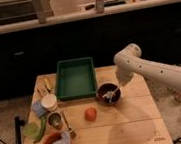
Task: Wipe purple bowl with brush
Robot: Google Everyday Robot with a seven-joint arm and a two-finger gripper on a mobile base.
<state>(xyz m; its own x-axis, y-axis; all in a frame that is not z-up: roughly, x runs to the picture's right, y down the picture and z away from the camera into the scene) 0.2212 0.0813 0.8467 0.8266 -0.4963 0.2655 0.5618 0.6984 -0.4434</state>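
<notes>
The purple bowl [102, 91] sits directly below and slightly left of the gripper [118, 84]; the brush [110, 95] slants from the gripper's tip down into the bowl, its pale head against the bowl's inside; whether the gripper actually clasps the brush cannot be told (the tip is a blur against the handle). The white arm [157, 72] reaches in from the right, bends at a raised joint and points down over the bowl's right rim; the green tray [77, 90] lies left of the gripper, just beside the bowl.
</notes>
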